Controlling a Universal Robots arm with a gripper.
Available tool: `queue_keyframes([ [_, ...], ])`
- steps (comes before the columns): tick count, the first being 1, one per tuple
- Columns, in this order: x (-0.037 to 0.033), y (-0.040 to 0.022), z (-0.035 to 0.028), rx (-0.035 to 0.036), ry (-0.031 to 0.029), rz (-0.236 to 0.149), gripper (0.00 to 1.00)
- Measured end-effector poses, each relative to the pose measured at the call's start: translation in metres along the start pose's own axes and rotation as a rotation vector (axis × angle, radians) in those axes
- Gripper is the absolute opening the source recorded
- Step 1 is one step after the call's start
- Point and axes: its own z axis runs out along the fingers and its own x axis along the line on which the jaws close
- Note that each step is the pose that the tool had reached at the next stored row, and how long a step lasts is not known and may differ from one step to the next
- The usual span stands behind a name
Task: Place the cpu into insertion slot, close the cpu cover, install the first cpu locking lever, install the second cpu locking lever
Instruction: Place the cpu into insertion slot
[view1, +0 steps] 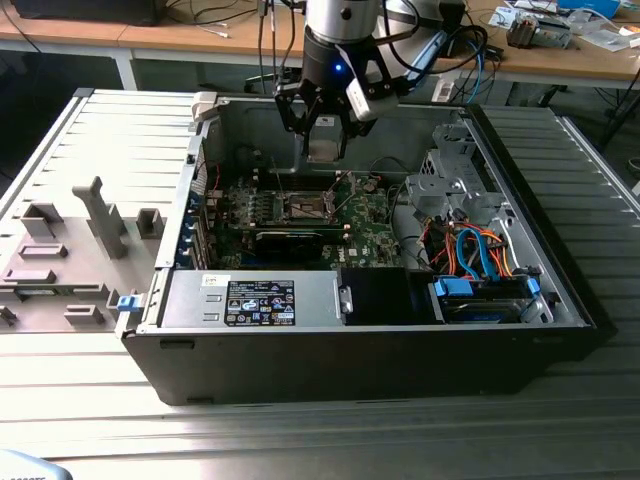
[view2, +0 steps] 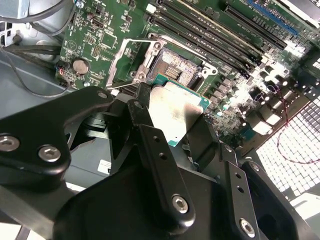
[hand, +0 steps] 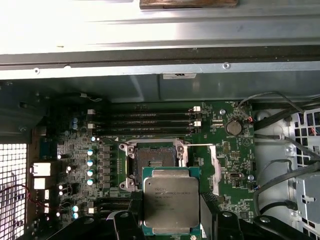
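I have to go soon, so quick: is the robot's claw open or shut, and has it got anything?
The claw is partly open, holding the cpu up over the insertion slot.

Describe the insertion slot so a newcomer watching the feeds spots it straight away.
Inside the open computer case, find the green board. Beside its long black memory slots, near the cpu in the gripper, sits the insertion slot: a dark square socket with a brownish centre and silver rim, the only square opening among narrow strips.
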Motion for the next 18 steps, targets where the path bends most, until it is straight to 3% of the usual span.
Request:
queue_keyframes([
  [11,-0.0001,-0.0001,0.0006,-0.0002,-0.0007,0.007,0.54],
  [18,0.0000,-0.0001,0.0006,-0.0011,-0.0050,0.057,0.54],
])
